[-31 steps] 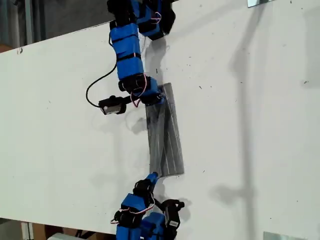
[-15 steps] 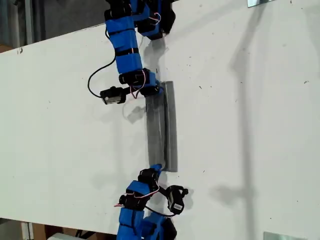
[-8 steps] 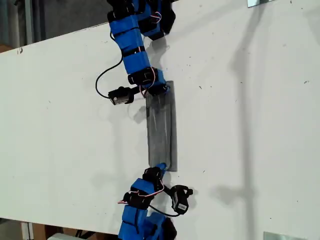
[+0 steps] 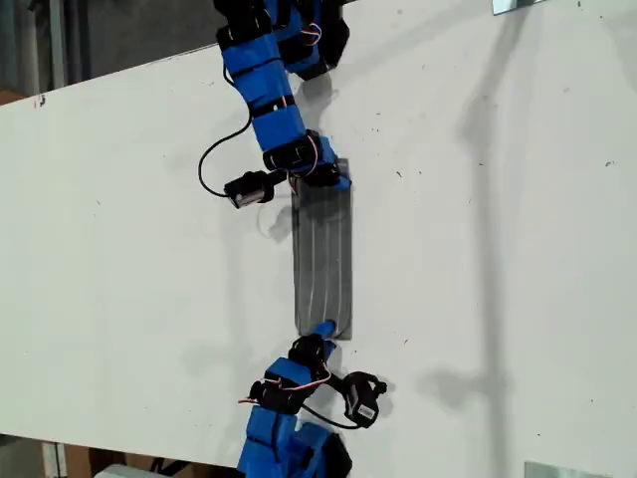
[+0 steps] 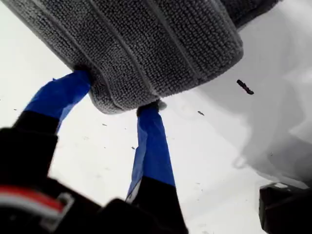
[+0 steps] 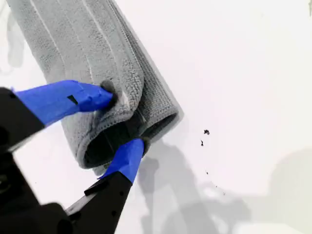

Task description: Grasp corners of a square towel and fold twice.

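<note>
The towel (image 4: 323, 259) lay folded into a long narrow strip near the middle of the white table (image 4: 518, 259), its length running from 12 o'clock to 6 o'clock in the exterior view. One blue arm (image 4: 271, 105) reached in from 12 o'clock and met the strip's far end, and another arm (image 4: 284, 393) came up from 6 o'clock to the near end (the wrist views did not show me which arm was which).

My first gripper (image 5: 114, 95) was at the towel (image 5: 146, 44). Its two blue fingers (image 5: 61, 95) stood apart at the thick rounded end edge, beside a rounded corner (image 5: 226, 48) that lay on the table.

My second gripper (image 6: 121, 119) was also at the towel (image 6: 83, 53). One finger (image 6: 68, 100) pressed on the top of the folded layers and the other stood just outside the open end of the fold. A few dark specks (image 6: 206, 131) dotted the table close by.
</note>
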Tool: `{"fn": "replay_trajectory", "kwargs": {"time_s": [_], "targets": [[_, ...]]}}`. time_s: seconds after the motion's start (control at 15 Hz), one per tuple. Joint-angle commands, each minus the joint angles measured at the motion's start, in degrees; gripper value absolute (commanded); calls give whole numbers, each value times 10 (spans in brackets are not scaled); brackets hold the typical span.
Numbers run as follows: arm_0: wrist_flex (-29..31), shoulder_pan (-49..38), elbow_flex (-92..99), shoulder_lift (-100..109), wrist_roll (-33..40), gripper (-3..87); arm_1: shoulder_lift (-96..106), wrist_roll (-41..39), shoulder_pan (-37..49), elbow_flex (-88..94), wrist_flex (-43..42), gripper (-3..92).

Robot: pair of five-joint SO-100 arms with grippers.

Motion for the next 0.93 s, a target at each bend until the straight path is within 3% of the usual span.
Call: {"fn": "replay_trajectory", "kwargs": {"time_s": [0.0, 0.2, 0.4, 0.6, 0.73, 0.87], "targets": [[27, 16, -1, 55, -11, 296, 56, 10, -10, -5, 19, 345], [57, 28, 25, 119, -22, 273, 88, 6, 14, 22, 27, 407], [48, 18, 83, 186, -24, 262, 127, -29, 86, 141, -59, 427], [40, 18, 122, 229, -32, 256, 181, -70, 153, 230, -135, 404], [31, 18, 136, 230, -35, 251, 180, -95, 189, 258, -178, 290], [35, -51, 165, 242, 5, 236, 179, -60, 174, 294, -220, 293]]}}
